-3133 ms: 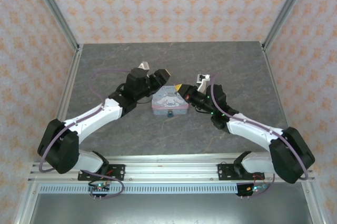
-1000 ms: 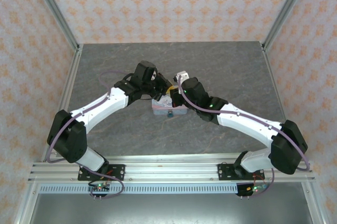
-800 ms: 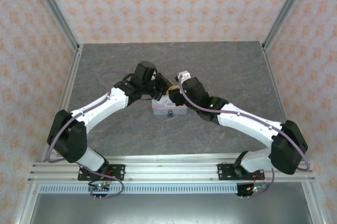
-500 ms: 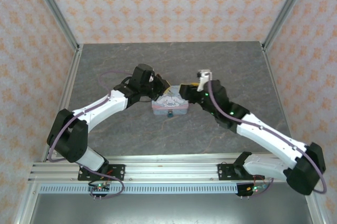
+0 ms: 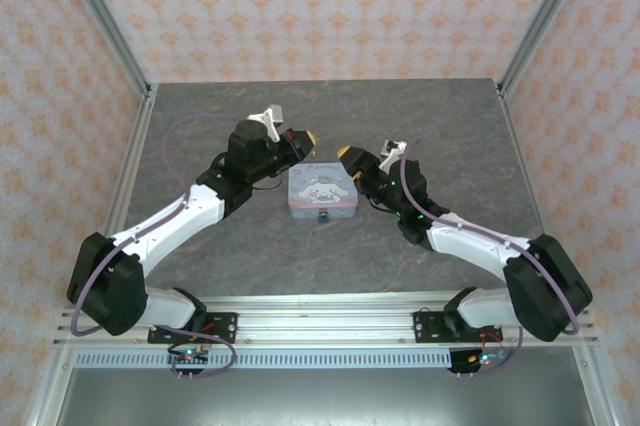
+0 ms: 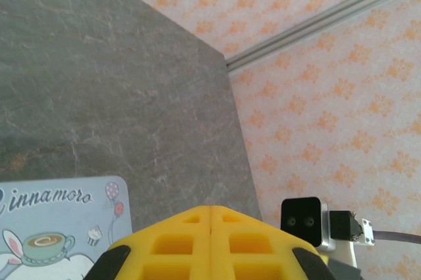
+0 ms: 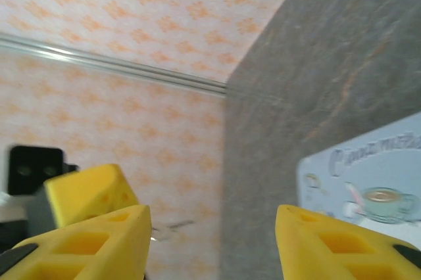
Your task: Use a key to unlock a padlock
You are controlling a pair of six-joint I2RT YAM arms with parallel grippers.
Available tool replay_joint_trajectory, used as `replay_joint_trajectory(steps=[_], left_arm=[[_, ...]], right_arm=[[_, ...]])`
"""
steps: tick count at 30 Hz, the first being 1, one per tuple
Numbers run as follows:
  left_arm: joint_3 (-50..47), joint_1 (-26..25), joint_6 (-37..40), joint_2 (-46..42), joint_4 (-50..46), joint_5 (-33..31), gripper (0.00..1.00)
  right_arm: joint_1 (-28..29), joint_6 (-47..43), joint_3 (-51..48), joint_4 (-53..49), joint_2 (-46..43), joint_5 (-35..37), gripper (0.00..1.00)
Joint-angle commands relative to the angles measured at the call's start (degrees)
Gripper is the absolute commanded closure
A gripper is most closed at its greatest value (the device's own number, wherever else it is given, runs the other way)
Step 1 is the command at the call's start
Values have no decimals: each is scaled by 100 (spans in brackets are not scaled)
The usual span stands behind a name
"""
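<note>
The tiny blue padlock (image 5: 323, 216) hangs at the near edge of the pastel cartoon tin (image 5: 322, 189), mid-table. My left gripper (image 5: 308, 137) hovers just beyond the tin's far left corner. Its yellow fingers (image 6: 184, 244) are pressed flat together. In the right wrist view a thin dark sliver, the key (image 7: 170, 226), sticks out beside those left fingers (image 7: 85, 191), blurred. My right gripper (image 5: 352, 164) is off the tin's far right corner, open, with nothing between its fingers (image 7: 99, 240). Neither gripper touches the padlock.
The tin's lid (image 6: 59, 221) shows its printed cup and lettering (image 7: 368, 181). Aluminium posts and patterned walls (image 5: 320, 6) close in the grey table (image 5: 440, 116) on three sides. The rail with both arm bases (image 5: 320, 326) runs along the near edge.
A second ago both grippers met tip to tip over the tin. The right one has since opened, and both have drawn apart to either side of the tin.
</note>
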Motion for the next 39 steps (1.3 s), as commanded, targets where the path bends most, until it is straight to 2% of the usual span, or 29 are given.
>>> replay_joint_trajectory(steps=[1,7,17,26,39], left_arm=[[-335,-73,-197,-147,790,-418,100],[-630,-191,-501,-200,1433,-724,100],[-826,-255,-669,-230,1801,-1286,100],[-914,-320,-861,-79,2145,-1423,100],[-963,-373,-868,-19,2179,-1488,100]], right_arm=[[28,1037,58,1421,245,-55,48],[242,1421,285,1709,522,112,47],[661,1973,158,1882,640,686,48],[881,2452,247,2249,1014,1152,50],[977,2713,586,2582,1377,1227,53]])
